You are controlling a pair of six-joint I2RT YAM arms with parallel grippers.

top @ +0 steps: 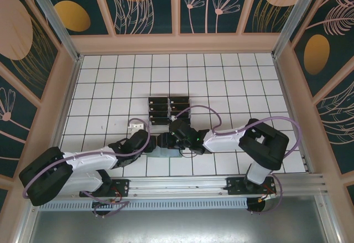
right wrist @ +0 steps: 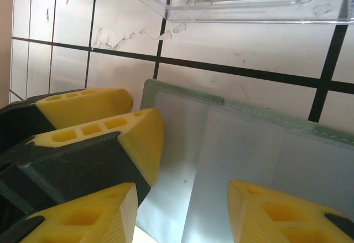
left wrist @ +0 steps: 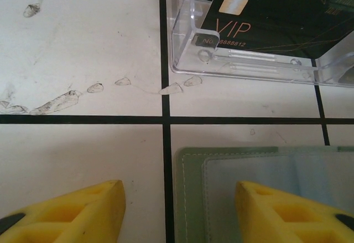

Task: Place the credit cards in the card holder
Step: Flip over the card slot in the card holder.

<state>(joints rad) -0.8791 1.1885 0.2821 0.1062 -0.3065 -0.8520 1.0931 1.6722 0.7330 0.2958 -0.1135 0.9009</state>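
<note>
The card holder [left wrist: 260,171] lies opened flat on the white gridded counter [top: 110,77], pale inner side up, just in front of the two arm bases and between the grippers. The left gripper [left wrist: 177,215] is released, its yellow fingers [left wrist: 72,212] spread wide across the holder's left edge, one over bare tile and the other over the pale lining. The right gripper [right wrist: 182,212] hangs over the same holder, also released, with nothing between its jaws. Just beyond the holder, across one grid line, stands a clear acrylic rack [left wrist: 249,66] holding the dark credit cards [left wrist: 276,16]; the nearest card reads "VIP" in gold.
</note>
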